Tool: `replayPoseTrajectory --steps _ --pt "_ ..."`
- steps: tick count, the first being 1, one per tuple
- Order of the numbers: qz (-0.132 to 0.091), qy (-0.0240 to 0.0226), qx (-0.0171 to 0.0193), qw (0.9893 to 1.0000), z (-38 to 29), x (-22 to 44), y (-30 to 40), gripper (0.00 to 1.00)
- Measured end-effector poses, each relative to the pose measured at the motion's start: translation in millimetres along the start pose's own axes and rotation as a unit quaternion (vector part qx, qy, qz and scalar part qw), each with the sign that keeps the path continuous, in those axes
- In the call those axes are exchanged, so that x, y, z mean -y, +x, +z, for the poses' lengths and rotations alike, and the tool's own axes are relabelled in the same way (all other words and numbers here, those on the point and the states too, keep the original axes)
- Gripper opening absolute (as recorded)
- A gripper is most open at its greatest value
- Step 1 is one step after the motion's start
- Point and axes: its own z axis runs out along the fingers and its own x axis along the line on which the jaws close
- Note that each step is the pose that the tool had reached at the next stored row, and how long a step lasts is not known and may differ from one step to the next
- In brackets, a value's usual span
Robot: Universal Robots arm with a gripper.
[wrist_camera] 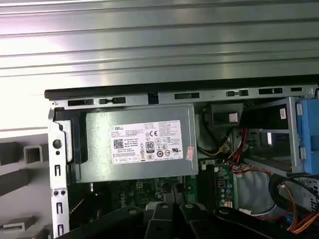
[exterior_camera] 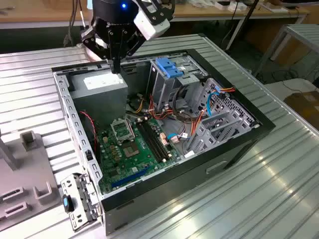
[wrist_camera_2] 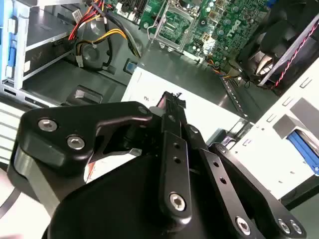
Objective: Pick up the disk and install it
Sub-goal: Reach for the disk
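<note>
You have the gripper (exterior_camera: 115, 67) in the upper left of the exterior view, hanging just above the grey power supply (exterior_camera: 102, 85) in the back corner of the open computer case (exterior_camera: 234, 149). Its jaws are clenched together with nothing between them. In the second wrist view the fingertips (wrist_camera_2: 172, 99) sit over the power supply's white label (wrist_camera_2: 209, 107).

You can find the disk (wrist_camera_2: 304, 144) at the right edge of the second wrist view. It shows as a grey slab edged with a bright blue ribbed rail, lying beyond the case wall and well apart from the gripper. How it is propped there I cannot tell.

Inside the case, the grey drive cage (exterior_camera: 167, 89) stands in the upper centre of the exterior view with its blue latch (exterior_camera: 169, 67) on top. The green motherboard (exterior_camera: 134, 149) lies below it in the frame. A grey fixture (exterior_camera: 27, 142) rests on the ribbed table (exterior_camera: 279, 194) at the exterior view's left, beside the case.
</note>
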Motion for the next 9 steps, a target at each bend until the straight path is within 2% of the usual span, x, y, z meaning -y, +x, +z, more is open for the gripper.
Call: replayPoseTrajectory --steps 4,7,9 --pt "0.000 -0.0001 0.0000 1.0000 -0.4 1.3 17.3 0.11" --pt "0.000 -0.0001 0.0000 1.0000 -1.1 3.2 41.7 0.11" --pt "0.000 0.0000 0.0000 1.0000 -1.4 3.9 50.9 0.11"
